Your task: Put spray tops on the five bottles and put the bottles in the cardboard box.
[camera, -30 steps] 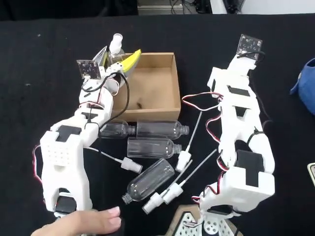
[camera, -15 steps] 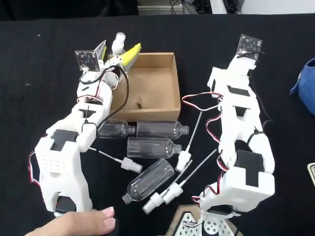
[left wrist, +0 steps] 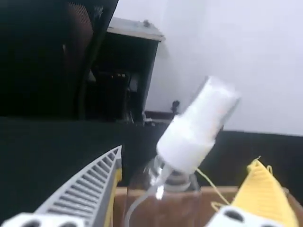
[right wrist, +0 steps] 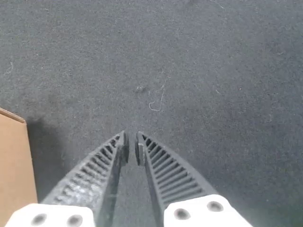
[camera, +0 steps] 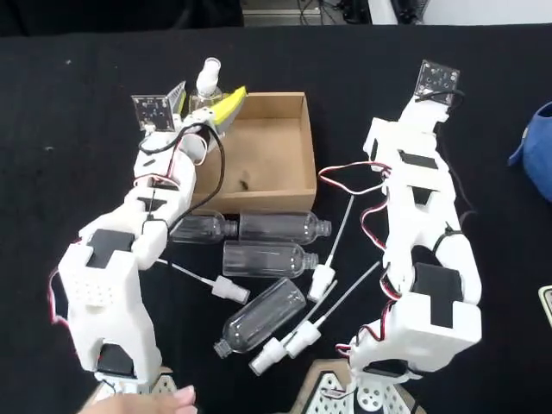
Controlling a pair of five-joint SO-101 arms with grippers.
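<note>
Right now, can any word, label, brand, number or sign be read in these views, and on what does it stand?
None can be read. The cardboard box, the uncapped clear bottles, the capped bottle in the left tool and the loose spray tops show no print at all.

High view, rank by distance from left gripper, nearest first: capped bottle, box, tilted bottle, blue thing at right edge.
1. Capped bottle: held in the left gripper, at the box's far-left corner.
2. Box: just beside it.
3. Tilted bottle: table's near side.
4. Blue thing: right edge.
</note>
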